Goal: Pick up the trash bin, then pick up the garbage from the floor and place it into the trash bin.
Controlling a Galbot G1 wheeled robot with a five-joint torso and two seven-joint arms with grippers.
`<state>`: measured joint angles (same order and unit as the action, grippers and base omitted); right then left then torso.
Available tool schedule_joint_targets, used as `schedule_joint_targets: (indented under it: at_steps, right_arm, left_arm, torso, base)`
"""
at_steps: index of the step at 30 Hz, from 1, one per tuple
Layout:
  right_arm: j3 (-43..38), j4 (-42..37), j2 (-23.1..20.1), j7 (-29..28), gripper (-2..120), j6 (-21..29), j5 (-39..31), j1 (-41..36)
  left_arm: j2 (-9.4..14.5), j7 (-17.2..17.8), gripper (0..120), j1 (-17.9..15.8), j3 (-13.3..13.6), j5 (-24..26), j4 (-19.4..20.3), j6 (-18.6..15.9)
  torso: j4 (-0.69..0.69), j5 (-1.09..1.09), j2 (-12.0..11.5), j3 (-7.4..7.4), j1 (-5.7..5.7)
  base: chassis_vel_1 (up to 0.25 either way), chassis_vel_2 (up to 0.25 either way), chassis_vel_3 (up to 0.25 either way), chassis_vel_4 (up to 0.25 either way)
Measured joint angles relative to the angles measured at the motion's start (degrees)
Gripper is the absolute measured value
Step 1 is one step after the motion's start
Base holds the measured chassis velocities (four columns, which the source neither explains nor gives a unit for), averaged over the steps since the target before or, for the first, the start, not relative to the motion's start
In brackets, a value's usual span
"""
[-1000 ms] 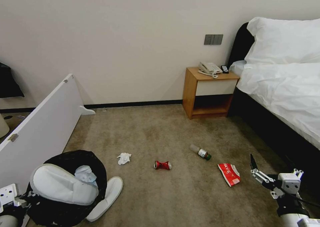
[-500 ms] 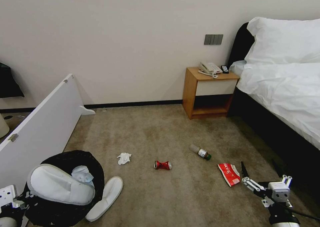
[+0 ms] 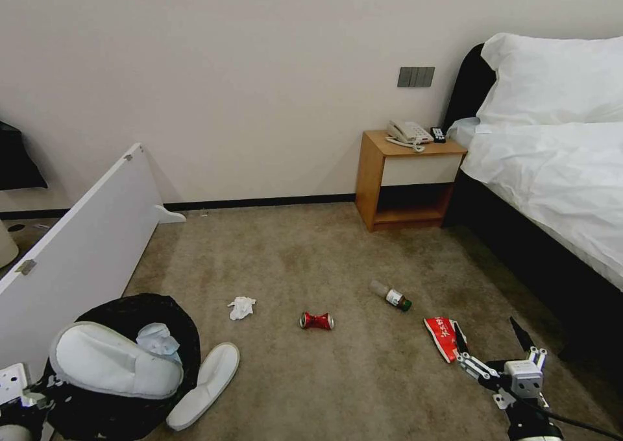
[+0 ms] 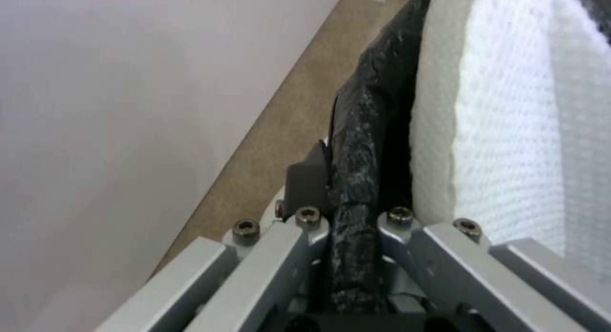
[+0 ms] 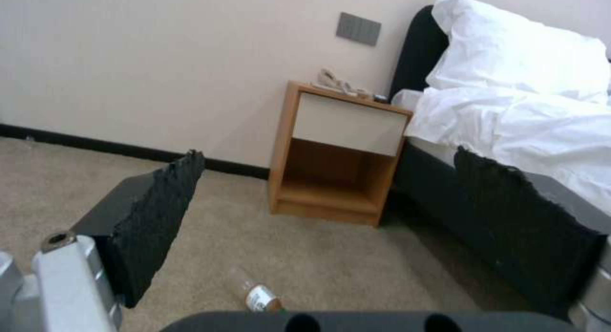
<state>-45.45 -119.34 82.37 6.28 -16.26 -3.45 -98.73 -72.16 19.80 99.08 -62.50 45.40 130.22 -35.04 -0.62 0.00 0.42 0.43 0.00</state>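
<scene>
The trash bin, lined with a black bag, hangs at the lower left with a white slipper and a tissue inside. My left gripper is shut on its rim; in the left wrist view the gripper clamps the black bag beside the slipper. Garbage lies on the carpet: a second slipper, a tissue, a crushed red can, a bottle and a red packet. My right gripper is open, low at the packet's right edge. The right wrist view shows the gripper's pads spread wide, with the bottle below.
A white board leans along the left, close behind the bin. A wooden nightstand with a phone stands against the far wall. The bed, on a dark base, runs along the right side, close to my right arm.
My right gripper has dropped lower and moved left, ending beside the red packet. The bin in my left gripper has moved slightly left. The litter on the floor has not moved.
</scene>
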Motion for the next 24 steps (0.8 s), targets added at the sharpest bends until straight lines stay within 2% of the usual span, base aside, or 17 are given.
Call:
schedule_joint_targets:
  at_steps: [24]
  right_arm:
    - [-0.2,0.2,-0.4,1.2,100,-0.3,-0.5,-0.2]
  left_arm:
    - [-0.1,0.0,3,0.3,0.4,-0.3,0.2,2.0]
  torso:
    - [0.0,0.0,0.0,0.0,0.0]
  base:
    - [0.0,0.0,0.0,0.0]
